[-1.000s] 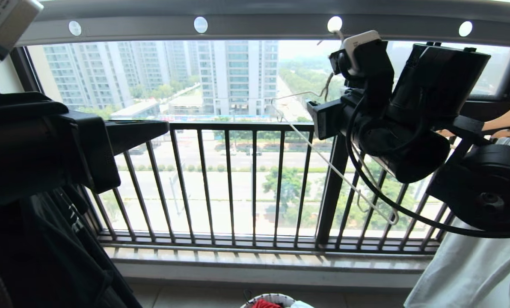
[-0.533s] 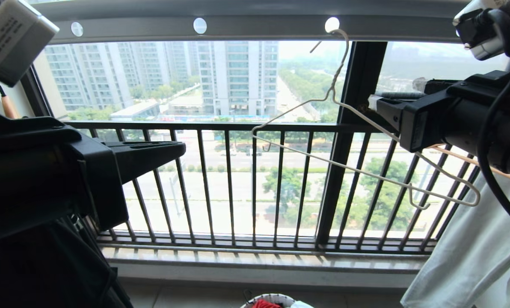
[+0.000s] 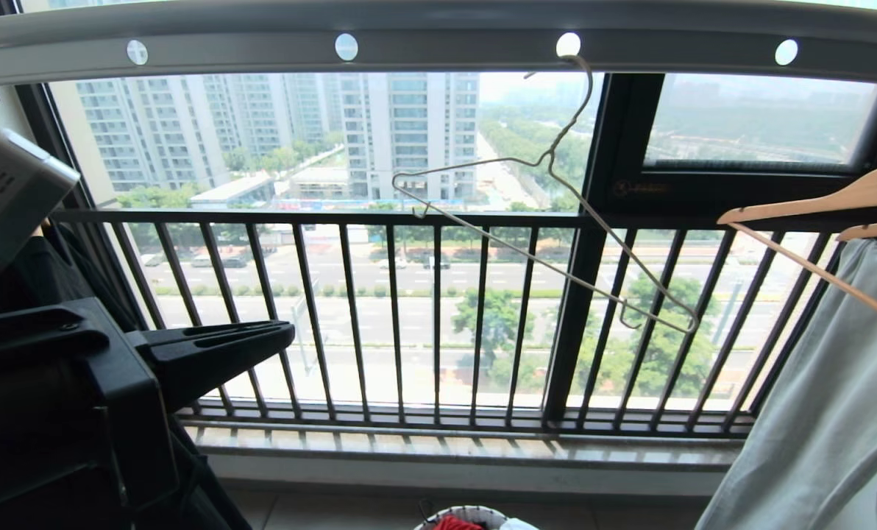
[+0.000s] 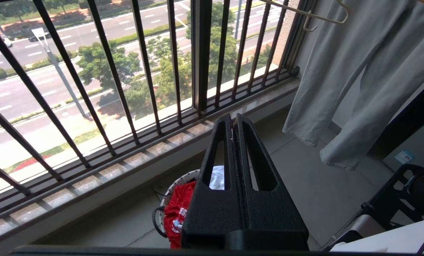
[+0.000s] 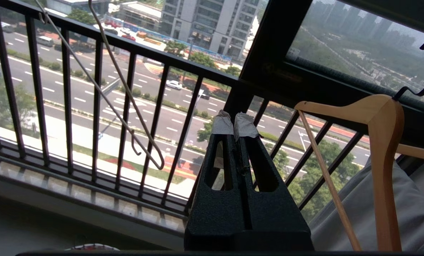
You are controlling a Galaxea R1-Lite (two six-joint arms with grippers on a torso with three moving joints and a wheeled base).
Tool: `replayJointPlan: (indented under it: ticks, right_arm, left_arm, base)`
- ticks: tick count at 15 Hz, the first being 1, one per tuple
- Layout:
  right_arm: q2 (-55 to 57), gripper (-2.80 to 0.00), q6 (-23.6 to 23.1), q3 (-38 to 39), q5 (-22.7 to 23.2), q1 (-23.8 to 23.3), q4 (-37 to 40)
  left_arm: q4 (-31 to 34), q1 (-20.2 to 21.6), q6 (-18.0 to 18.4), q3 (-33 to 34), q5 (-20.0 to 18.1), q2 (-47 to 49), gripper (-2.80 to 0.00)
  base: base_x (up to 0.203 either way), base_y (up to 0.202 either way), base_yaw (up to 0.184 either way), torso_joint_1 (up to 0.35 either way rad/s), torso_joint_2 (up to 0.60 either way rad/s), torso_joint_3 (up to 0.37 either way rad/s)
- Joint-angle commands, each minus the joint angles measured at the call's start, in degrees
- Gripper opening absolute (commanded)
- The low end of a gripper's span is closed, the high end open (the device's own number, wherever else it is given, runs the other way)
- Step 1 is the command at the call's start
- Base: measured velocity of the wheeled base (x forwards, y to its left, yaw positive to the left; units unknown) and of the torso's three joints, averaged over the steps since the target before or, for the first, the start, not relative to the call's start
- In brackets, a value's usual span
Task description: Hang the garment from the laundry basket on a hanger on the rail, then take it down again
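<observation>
The cream wire hanger (image 3: 549,243) hangs bare and tilted by its hook from a hole in the grey rail (image 3: 438,44); nothing holds it. In the right wrist view it (image 5: 126,89) shows against the railing, off to one side of my right gripper (image 5: 234,126), which is shut and empty. That gripper is outside the head view. Low on the left, my left gripper (image 3: 291,331) is shut on nothing. The red garment (image 4: 176,213) lies crumpled in the laundry basket (image 4: 183,176) on the floor below the left gripper (image 4: 233,119). Only the basket's top (image 3: 475,511) shows in the head view.
A wooden hanger (image 3: 814,202) carries a pale grey garment (image 3: 814,412) on the right. A black garment (image 3: 210,500) hangs at the far left behind my left arm. The black railing of vertical bars (image 3: 438,316) and a stone sill (image 3: 453,449) close off the front.
My right arm has left the hanger, moved out of the head view to the right and shut its fingers. The hanger now swings free on the rail. My left arm has sunk a little.
</observation>
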Motion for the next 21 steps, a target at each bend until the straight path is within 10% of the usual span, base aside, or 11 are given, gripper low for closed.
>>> replayJointPlan:
  ticks: [1,10,17,21]
  right_arm:
    - [-8.9,-2.80,-0.1,3.9,0.0,-5.4,0.3]
    - [-33.3,-2.80,1.2,5.9,-5.6,-22.5,13.3]
    - [-33.2,-2.80,6.6,0.8,-9.9,-26.0,25.2]
    - [-32.5,-2.80,5.7,4.2,-4.9,-31.2,25.0]
  left_arm:
    - [0.8,7.8,-0.5,7.7,0.1,-7.4,-2.80]
    - [18.1,38.9,-4.1,16.7,3.2,-41.3,-2.80]
    - [26.7,44.0,-3.3,24.5,1.2,-58.1,-2.80]
    - [24.7,44.1,-1.8,33.2,0.4,-59.3,-2.80]
  base:
    - [0.000,0.000,0.000,0.000,0.00,0.000]
    - [0.000,0.000,0.000,0.000,0.00,0.000]
    - [0.000,0.000,0.000,0.000,0.00,0.000]
    - [0.000,0.000,0.000,0.000,0.00,0.000]
